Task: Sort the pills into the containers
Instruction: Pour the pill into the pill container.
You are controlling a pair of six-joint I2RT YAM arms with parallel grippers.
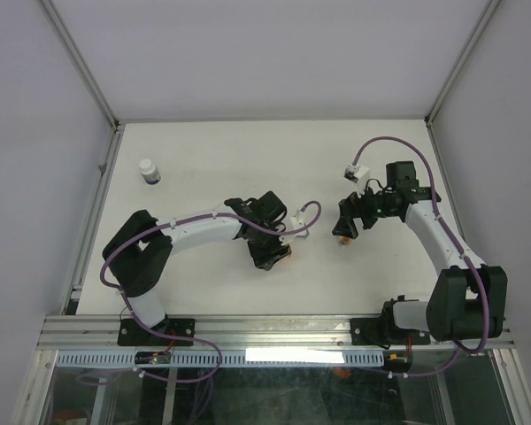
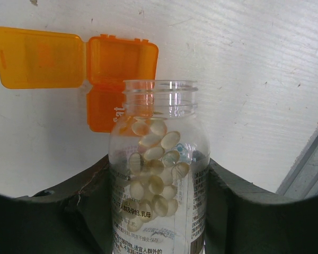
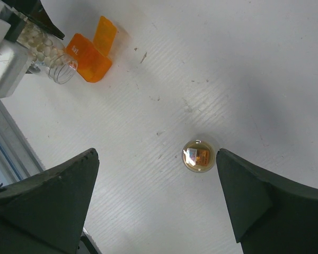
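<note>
Pour step — gripping clear plastic vial (image 2: 159, 114) of pale oval pills (image 2: 152, 159) in left claw (image 2: 159, 182), beside open orange hinged box (image 2: 122, 55). Holding right claw (image 3: 156, 159) wide above small amber cup (image 3: 198, 155), perhaps a cap. Next: tip gently.

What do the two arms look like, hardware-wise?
Left arm and right arm: white link shells, black joint housings, black base plates. A purple cable loops loosely along each. Jaws are dark, wedge-shaped, matte. No legible markings.

Clear glossy plastic vial (image 2: 159, 159) — matt, scuffed table (image 2: 254, 63).
</note>
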